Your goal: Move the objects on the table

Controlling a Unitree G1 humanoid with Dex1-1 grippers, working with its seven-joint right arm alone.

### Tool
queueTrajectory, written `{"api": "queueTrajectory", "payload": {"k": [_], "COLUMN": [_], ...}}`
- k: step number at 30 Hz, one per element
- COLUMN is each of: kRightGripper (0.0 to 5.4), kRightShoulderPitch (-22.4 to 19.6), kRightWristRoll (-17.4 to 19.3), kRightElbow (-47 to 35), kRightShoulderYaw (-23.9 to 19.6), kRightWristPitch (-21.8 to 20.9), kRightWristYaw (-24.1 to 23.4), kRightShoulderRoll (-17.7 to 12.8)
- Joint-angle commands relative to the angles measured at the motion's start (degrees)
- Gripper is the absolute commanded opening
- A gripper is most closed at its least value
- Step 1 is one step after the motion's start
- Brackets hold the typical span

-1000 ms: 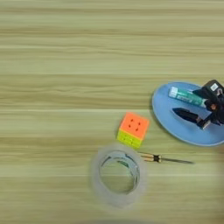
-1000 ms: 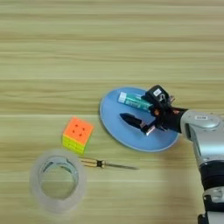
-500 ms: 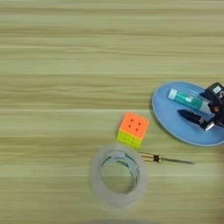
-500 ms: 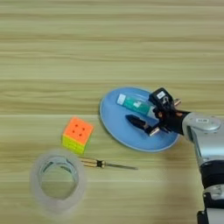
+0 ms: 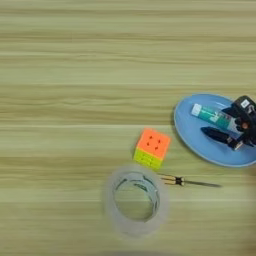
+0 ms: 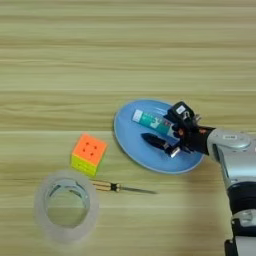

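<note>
Fingers of the right gripper (image 6: 167, 131) stand apart over the blue plate (image 6: 131, 149), beside the green tube (image 6: 150, 120) lying on it. We see the puzzle cube (image 6: 89, 153) and stick (image 6: 122, 188) on the table (image 6: 125, 50) by the tape ring (image 6: 65, 205).

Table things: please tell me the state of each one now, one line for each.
Tube: lying flat on the plate.
Plate: on the table, holding the tube.
Cube: on the table, orange face up.
Stick: lying flat beside the tape ring.
Tape ring: lying flat.
Gripper: jaws open over the plate.

Far table (image 5: 75, 60) half open; tape ring (image 5: 136, 200) crowds stick (image 5: 187, 182), cube (image 5: 152, 148).
</note>
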Motion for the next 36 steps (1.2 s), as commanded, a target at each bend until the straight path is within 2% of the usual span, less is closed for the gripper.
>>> {"api": "queueTrajectory", "payload": {"k": [1,6,9,17,20,31,36], "kRightGripper": [4.33,3.37,3.0,1.85,1.69,1.69,1.69], "kRightShoulderPitch": [-1.86,-0.48,1.2,2.21,1.79,-0.18,-0.23], "kRightWristRoll": [0.98,1.03,0.43,0.34,0.4,1.36,2.77], "kRightElbow": [-4.17,-6.1,-7.2,-8.46,-8.31,-7.64,-9.59], "kRightShoulderYaw": [-1.04,-0.63,0.33,0.34,0.02,-1.39,-2.29], "kRightWristPitch": [-0.14,0.92,0.84,1.15,1.33,1.34,1.5], "kRightWristYaw": [0.02,1.99,4.13,5.07,4.55,2.16,2.48], "kRightShoulderRoll": [-2.57,-2.78,-3.39,-3.58,-3.34,-2.57,-2.15]}}
